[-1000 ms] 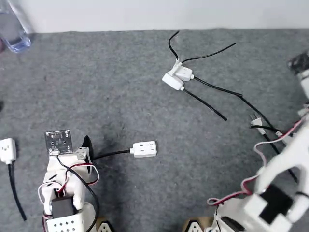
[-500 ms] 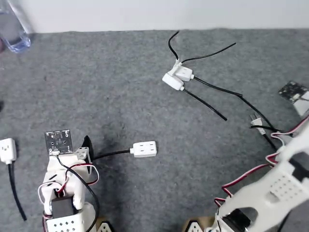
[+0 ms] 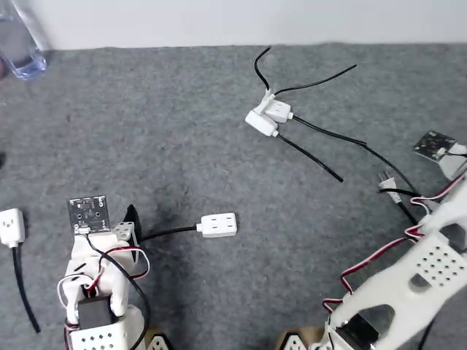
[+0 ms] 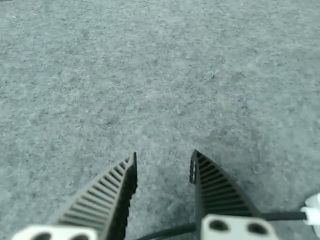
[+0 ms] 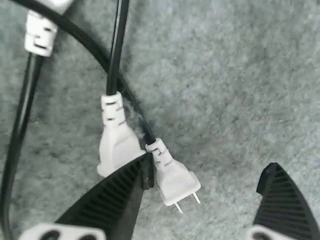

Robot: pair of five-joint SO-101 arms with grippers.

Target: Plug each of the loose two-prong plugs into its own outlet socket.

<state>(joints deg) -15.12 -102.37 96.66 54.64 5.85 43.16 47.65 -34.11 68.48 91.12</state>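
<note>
Grey carpet (image 5: 225, 75); my right gripper (image 5: 209, 169) spread wide over the loose two-prong plug (image 5: 175, 181), left gripper (image 4: 164, 159) also agape, well apart from it. Plug's prob light & hard, cord (image 5: 90, 49) springy. I'd pinch its flat body, not prongs (image 5: 186, 202).

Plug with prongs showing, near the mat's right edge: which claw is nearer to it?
Right. The right claw hangs open directly over the plug. The left claw is far off across the mat, open above bare surface.
</note>
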